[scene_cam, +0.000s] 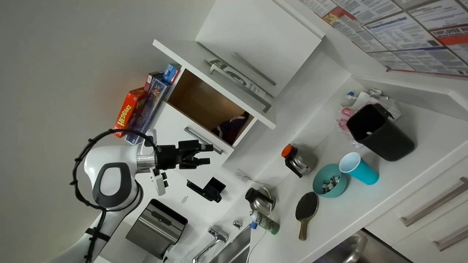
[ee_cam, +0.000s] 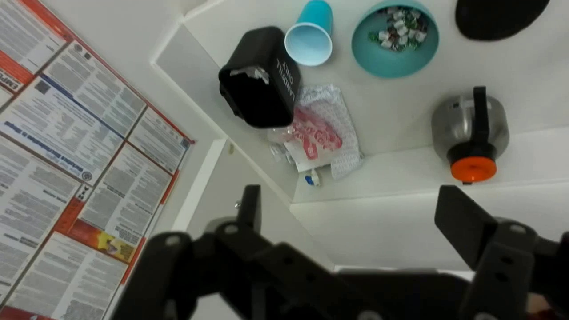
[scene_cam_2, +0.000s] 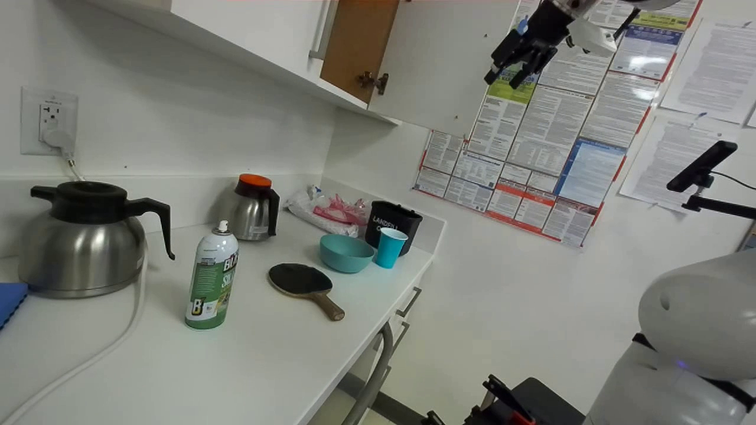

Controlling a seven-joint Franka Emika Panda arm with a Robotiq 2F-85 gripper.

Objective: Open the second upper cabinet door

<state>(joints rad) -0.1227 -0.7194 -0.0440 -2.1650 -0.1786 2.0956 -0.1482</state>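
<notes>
Second upper cabinet door [scene_cam_2: 442, 59]: standing open, angled out from its cabinet, inner face and hinges [scene_cam_2: 373, 81] showing in an exterior view. Outer face carries a silver bar handle [scene_cam: 241, 86] and a white sheet [scene_cam: 238, 77] with a round green symbol. Brown cabinet interior [scene_cam: 193, 93] exposed; dark item [scene_cam: 232, 126] inside, can't tell what.

My gripper [ee_cam: 349, 213]: fingers [ee_cam: 253, 209] wide apart, white wall [ee_cam: 382, 231] visible through the gap. I hang in mid-air, apart from the opened door. In an exterior view I overlap the neighbouring closed white door [scene_cam: 172, 120]; can't tell how near. Plain white door [scene_cam: 259, 40] on the other side, also closed.

Counter [scene_cam_2: 248, 366]: black bin [scene_cam: 389, 138] marked LANDFILL ONLY, cyan cup [scene_cam_2: 390, 251] just beside it, teal bowl [scene_cam_2: 346, 260] of wrapped candies [ee_cam: 402, 29] near the cup, table-tennis paddle [scene_cam_2: 301, 280] flat, green-and-white spray can [scene_cam_2: 209, 289] upright, orange-lidded carafe [scene_cam_2: 248, 215], black-lidded carafe [scene_cam_2: 85, 248], pink-and-white plastic bag [ee_cam: 318, 133] by the bin.

Cabinet top: red Hedbanz box [scene_cam: 128, 111] plus other game boxes [scene_cam: 151, 104]. Posters [scene_cam_2: 525, 141] on the side wall.
</notes>
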